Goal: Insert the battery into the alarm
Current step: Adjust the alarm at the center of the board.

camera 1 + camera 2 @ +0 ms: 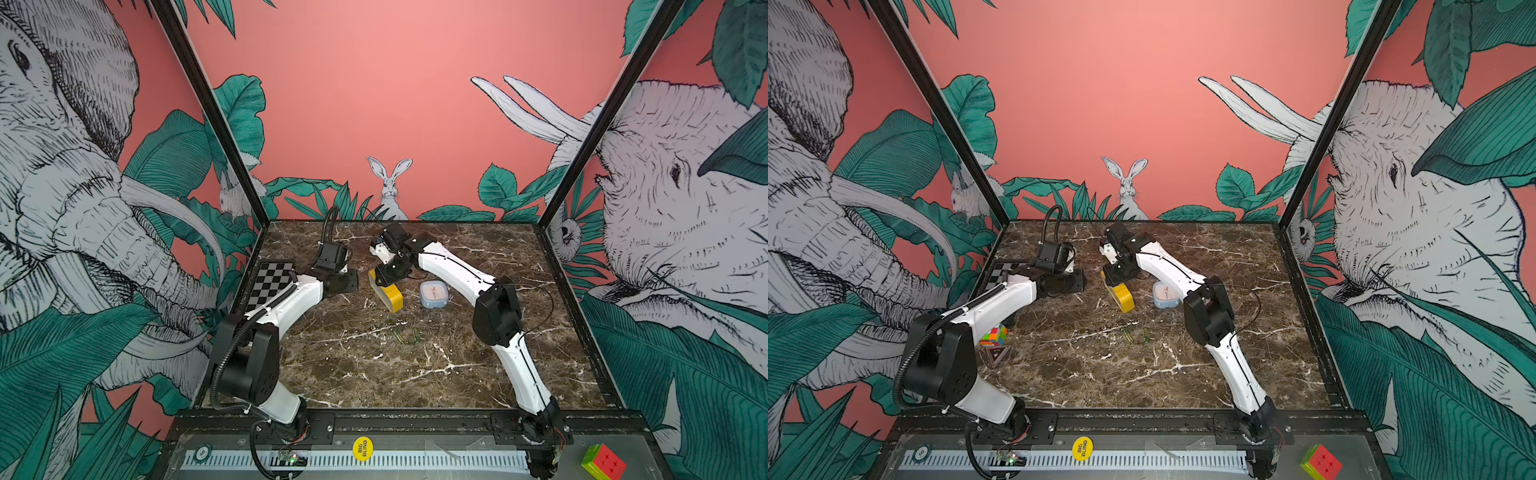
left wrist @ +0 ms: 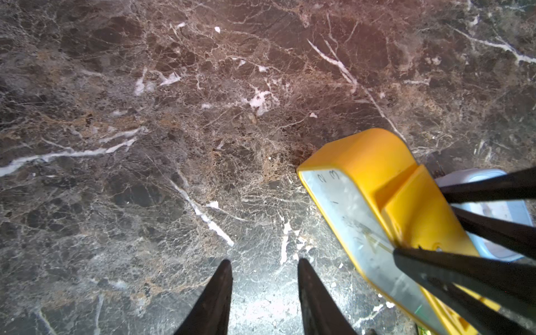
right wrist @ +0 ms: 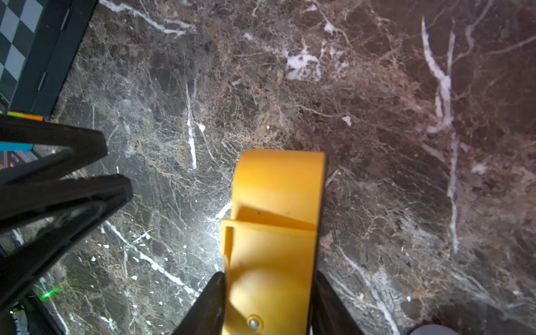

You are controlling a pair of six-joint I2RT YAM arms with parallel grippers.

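Centre of frame, on marble surface (image 1: 1142, 374): yellow alarm (image 1: 1122, 296) standing on edge, right tool (image 1: 1115, 281) down on its upper end. Just right of it: pale blue alarm (image 1: 1163, 297), partly behind the right arm. Left of centre: left tool (image 1: 1076, 284), apart from both alarms. Below centre: two green batteries (image 1: 1128, 336), side by side. Left edge of surface: coloured cube (image 1: 992, 336), partly behind the left arm.

The table (image 2: 145, 145) looks like dark brown marble with white veins, polished enough to throw back glare. The yellow clock (image 3: 278, 185) has a smooth, matt plastic case, and its face (image 2: 348, 220) looks scuffed and shiny.
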